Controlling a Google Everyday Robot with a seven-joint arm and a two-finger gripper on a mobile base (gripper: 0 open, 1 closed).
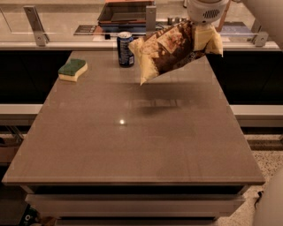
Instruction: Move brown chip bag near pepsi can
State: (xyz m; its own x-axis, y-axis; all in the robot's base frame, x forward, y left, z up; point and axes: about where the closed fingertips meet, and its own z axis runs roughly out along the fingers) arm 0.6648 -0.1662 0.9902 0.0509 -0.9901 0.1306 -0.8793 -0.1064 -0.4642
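Note:
The brown chip bag (pixel 170 50) hangs tilted in the air above the far part of the table, its left end lowest and its right end pale yellow. My gripper (pixel 199 32) grips the bag near its upper right end, under the white wrist at the top of the view. The pepsi can (pixel 125 49) stands upright on the table's far edge, just left of the bag's lower left end. Bag and can overlap slightly in view. The bag's shadow falls on the table below it.
A green-and-yellow sponge (pixel 73 69) lies at the far left of the brown table (pixel 132 145). A counter with a rail and metal posts (pixel 34 20) runs behind the table. A dark tray (pixel 126 11) sits on the counter behind the can.

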